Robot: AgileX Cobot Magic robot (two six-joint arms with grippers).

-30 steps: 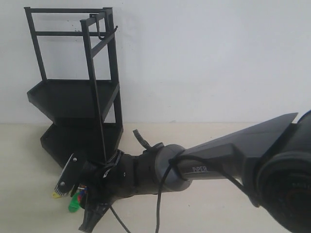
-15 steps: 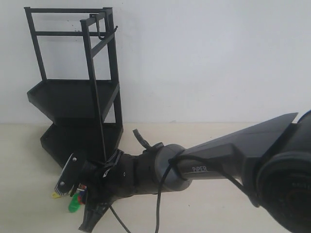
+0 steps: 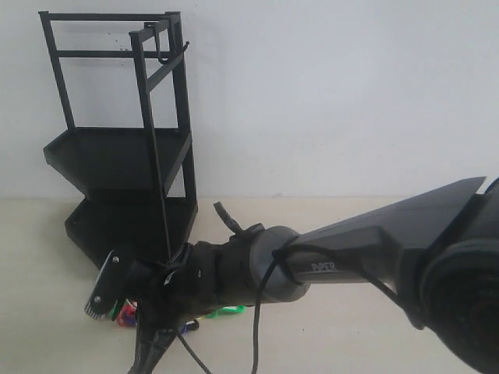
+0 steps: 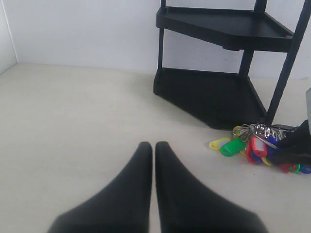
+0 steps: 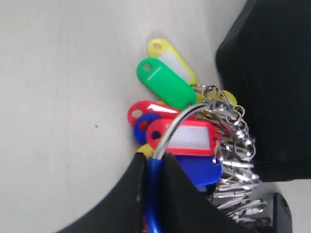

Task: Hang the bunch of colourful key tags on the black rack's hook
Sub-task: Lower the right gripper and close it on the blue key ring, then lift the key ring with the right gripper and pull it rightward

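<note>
The colourful key tag bunch (image 5: 180, 131) shows green, yellow, red and blue tags and a mass of small silver rings. My right gripper (image 5: 154, 158) is shut on its blue loop where the large silver ring joins it. In the exterior view that gripper (image 3: 140, 331) is low over the table at the foot of the black rack (image 3: 185, 117), with tags (image 3: 126, 314) showing beneath it. The hook (image 3: 173, 56) hangs empty on the rack's top bar, far above. My left gripper (image 4: 154, 145) is shut on nothing and hovers over bare table, well apart from the bunch (image 4: 257, 145).
The right arm (image 3: 351, 257) stretches across the table from the right. The rack's lower shelf (image 4: 209, 97) stands close behind the bunch, and one of its uprights (image 4: 284, 73) is right beside the bunch. A white wall backs the table.
The right gripper has shut on the bunch, barely moving from its place. The green and yellow tags have left their earlier spot, and green and blue parts now show under the wrist.
</note>
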